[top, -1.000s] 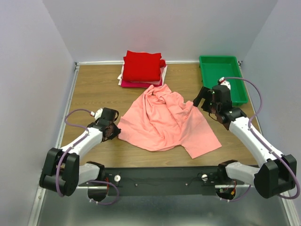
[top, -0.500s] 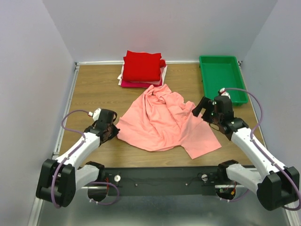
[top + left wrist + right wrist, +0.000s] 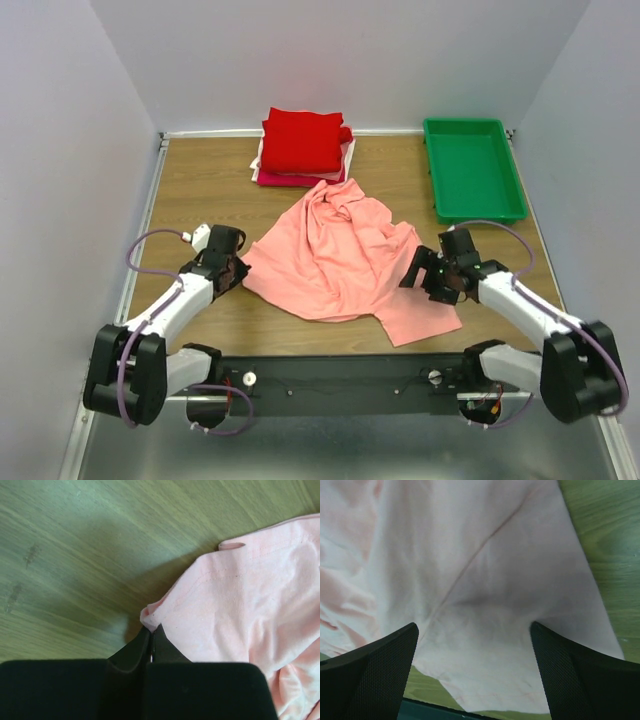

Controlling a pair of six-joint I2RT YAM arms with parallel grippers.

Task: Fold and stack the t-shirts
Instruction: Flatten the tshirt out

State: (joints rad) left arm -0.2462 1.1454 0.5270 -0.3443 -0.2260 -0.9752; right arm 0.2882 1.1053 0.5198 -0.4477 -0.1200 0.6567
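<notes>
Nearest me, at the lower left of the overhead frame, the left gripper is clamped tight on the left hem of the salmon-pink t-shirt (the wrist view shows the cloth edge nipped right between the closed tips). At the lower right, the right gripper has swung down from beside the green tray in the last second. It now hangs over the shirt's right-hand flap, jaws wide apart and holding nothing. The shirt lies rumpled in the middle of the desk, its left edge drawn a touch outward since a moment ago. I'd say the arms are about to take both sides and spread it flat; folding hasn't begun. At the top centre waits the stack of folded t-shirts, bright red on top, with white and magenta edges showing beneath.
</notes>
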